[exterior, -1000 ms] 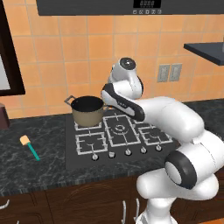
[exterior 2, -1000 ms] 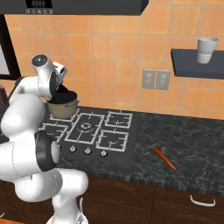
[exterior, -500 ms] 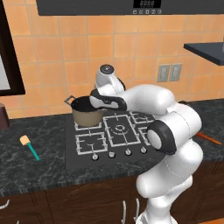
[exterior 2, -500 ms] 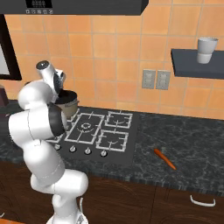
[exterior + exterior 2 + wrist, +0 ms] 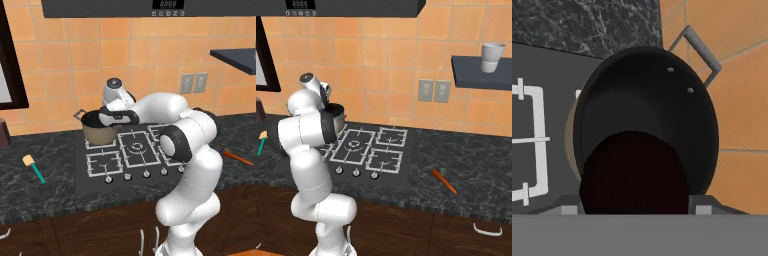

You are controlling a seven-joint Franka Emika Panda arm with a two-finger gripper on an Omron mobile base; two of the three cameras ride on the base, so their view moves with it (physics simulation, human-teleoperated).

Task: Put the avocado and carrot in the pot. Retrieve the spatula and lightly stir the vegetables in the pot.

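The spatula [image 5: 33,166] is seen untouched on the counter [image 5: 45,195] at the far left, at about nine o'clock from the pot [image 5: 99,129]; stirring is judged not yet begun. The pot stands on the rear-left burner of the stove [image 5: 131,152], and the gripper [image 5: 106,116] is held directly above its mouth. In the hand view a large dark, rounded object [image 5: 634,172] is seen between the gripper and the pot's [image 5: 647,95] black interior; it may be the avocado, though that cannot be told, nor whether it is gripped or already lying inside. The jaws appear spread wide, either open or closed around that object. The carrot [image 5: 444,181] lies on the counter far to the right, at roughly four o'clock from the pot and well apart from the gripper, so its placing is left to be done.
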